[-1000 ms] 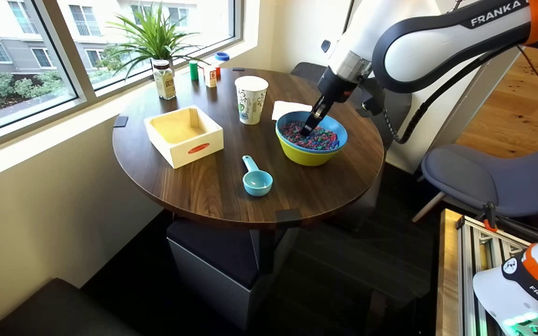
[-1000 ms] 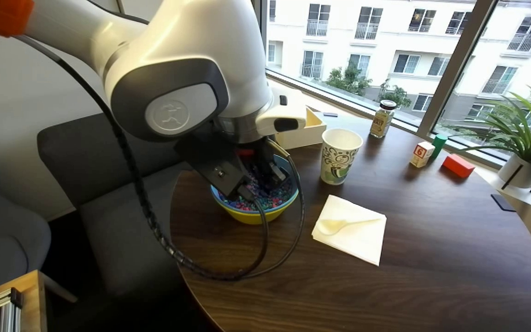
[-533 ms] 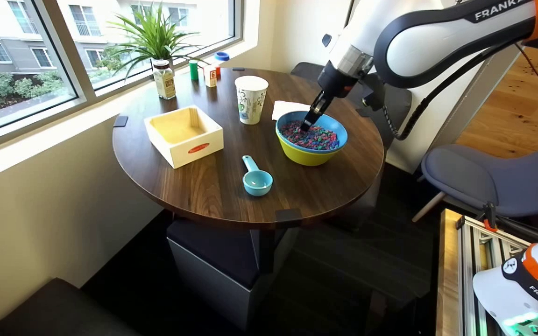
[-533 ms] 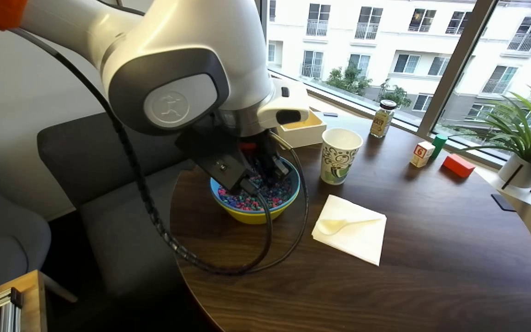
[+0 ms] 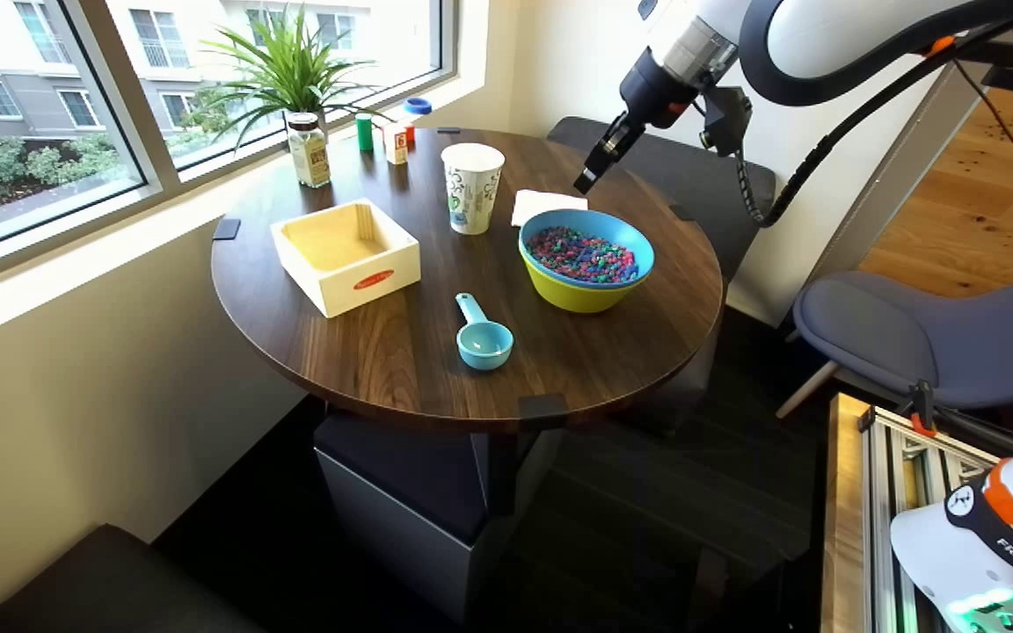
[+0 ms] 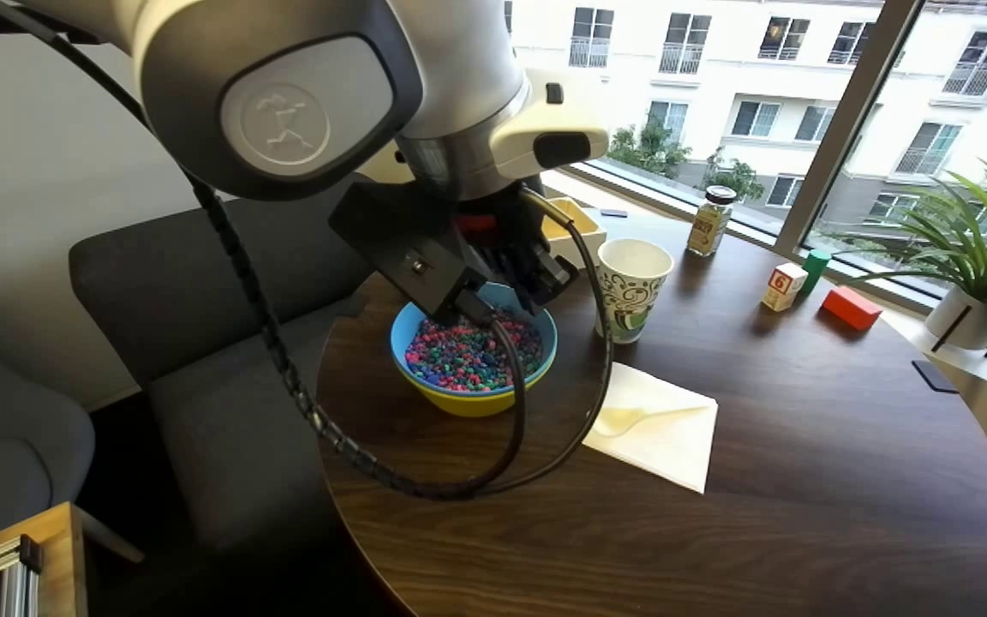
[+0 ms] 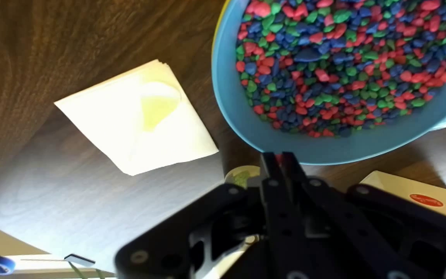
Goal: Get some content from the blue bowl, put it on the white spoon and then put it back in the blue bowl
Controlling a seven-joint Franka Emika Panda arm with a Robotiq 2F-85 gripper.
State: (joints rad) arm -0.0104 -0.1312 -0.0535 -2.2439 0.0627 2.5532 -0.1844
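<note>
The blue bowl [image 5: 619,230], yellow-green outside, stands on the table and holds the content [image 5: 581,255], a heap of small red, green and blue pieces. Both also show in the wrist view, bowl [image 7: 227,89] and content [image 7: 347,69]. My gripper [image 5: 587,178] is raised above the table, out of the bowl. In the wrist view its fingertips [image 7: 279,157] are nearly together with a small red piece [image 7: 279,159] between them. The white spoon [image 6: 618,420] lies on a folded white napkin [image 6: 665,463] beside the bowl. The spoon also shows in the wrist view [image 7: 159,104].
A tall paper cup [image 5: 473,189] stands near the bowl and napkin. A square wooden tray [image 5: 375,280] and a light-blue scoop [image 5: 484,343] are on the table. A jar [image 6: 710,224], a number block [image 6: 784,287] and a red block [image 6: 852,308] stand towards the window.
My gripper has risen out of the content and over the bowl's rim, towards the cup and napkin side. The bowl, spoon and napkin have not moved.
</note>
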